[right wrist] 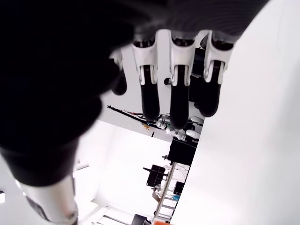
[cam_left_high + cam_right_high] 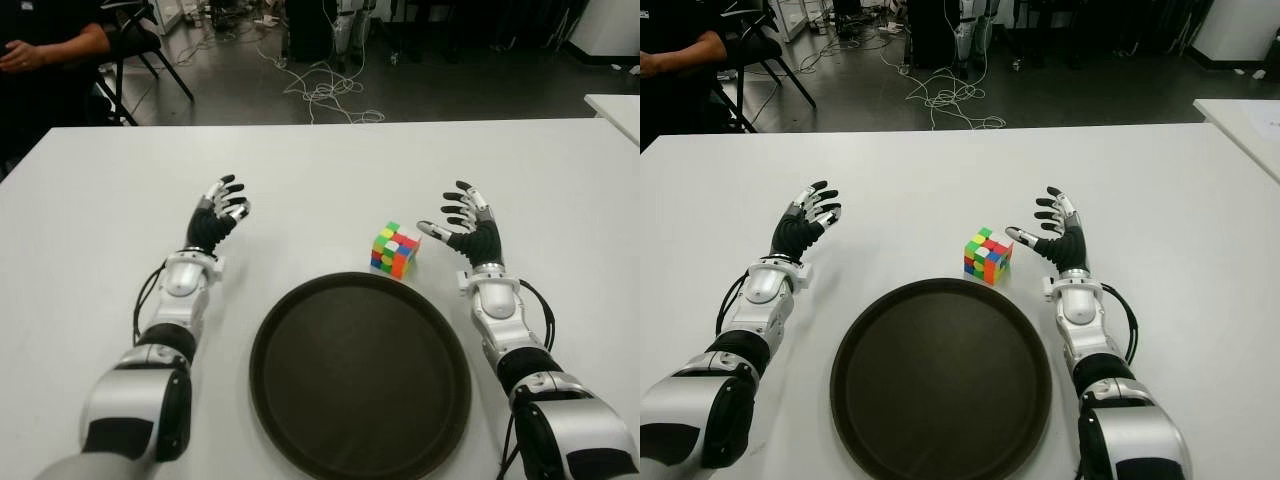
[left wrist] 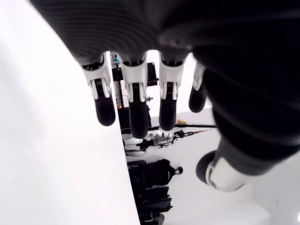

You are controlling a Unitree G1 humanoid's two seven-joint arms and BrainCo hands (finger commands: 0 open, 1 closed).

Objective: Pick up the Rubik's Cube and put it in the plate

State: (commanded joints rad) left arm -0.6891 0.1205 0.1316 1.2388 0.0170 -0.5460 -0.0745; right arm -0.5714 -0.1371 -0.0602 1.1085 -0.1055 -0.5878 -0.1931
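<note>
Sitting on a broad white table [image 2: 320,170], matte and smooth: a Rubik's Cube [image 2: 395,249] of glossy coloured squares in green, yellow, red, white and blue, tilted with one corner toward the camera, resting just past the far right rim of the plate [image 2: 290,320] and not inside it. Lying nearest the robot in the middle: that plate, a large round dark tray with a low raised lip and a dull, bare inner surface. Hovering just right of the cube, close but with a thin gap showing: the right hand [image 2: 462,226], palm turned toward the cube, black-tipped fingers [image 1: 179,101] spreading wide, thumb reaching toward the cube's top right corner, gripping nothing. Showing well left of the cube, to the far left of the plate: the left hand [image 2: 217,214], fingers [image 3: 137,105] extending loosely and apart, likewise carrying nothing. Standing between the right hand and the cube: nothing but bare tabletop. Lying beyond the far table edge: a dark floor [image 2: 420,85] strewn with tangled pale cables [image 2: 325,95], a black chair [image 2: 140,40] at the far left, and a person's arm [image 2: 50,45] in a dark sleeve beside it. Jutting in at the far right: the corner of a second white table [image 2: 618,108].
</note>
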